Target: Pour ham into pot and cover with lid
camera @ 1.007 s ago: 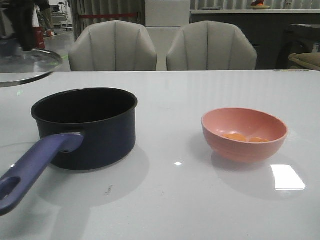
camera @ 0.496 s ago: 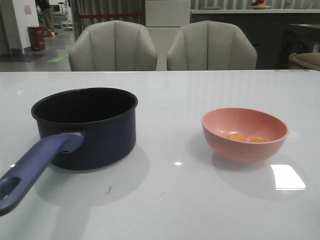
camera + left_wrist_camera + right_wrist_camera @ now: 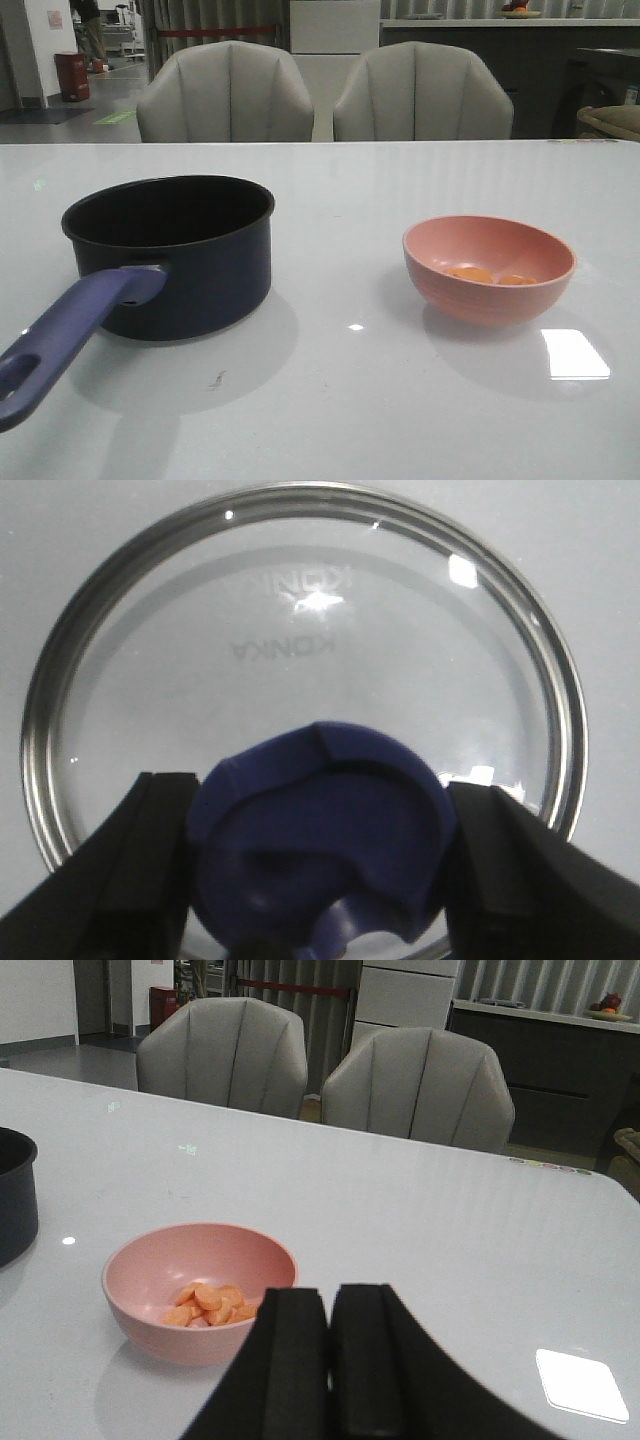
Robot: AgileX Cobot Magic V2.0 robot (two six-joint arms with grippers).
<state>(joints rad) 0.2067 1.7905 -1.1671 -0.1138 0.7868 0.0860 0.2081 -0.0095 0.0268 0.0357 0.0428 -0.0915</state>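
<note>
We see bright, even overhead light: a bright glare patch on the table [image 3: 575,353], soft shadows, sharp focus, reflections on the lid [image 3: 300,630].

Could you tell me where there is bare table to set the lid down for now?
The widest free patch lies between the pot and the pink bowl. The table is also bare in front of both, and behind them toward the chairs. The pot's handle crowds the near left corner.
</note>
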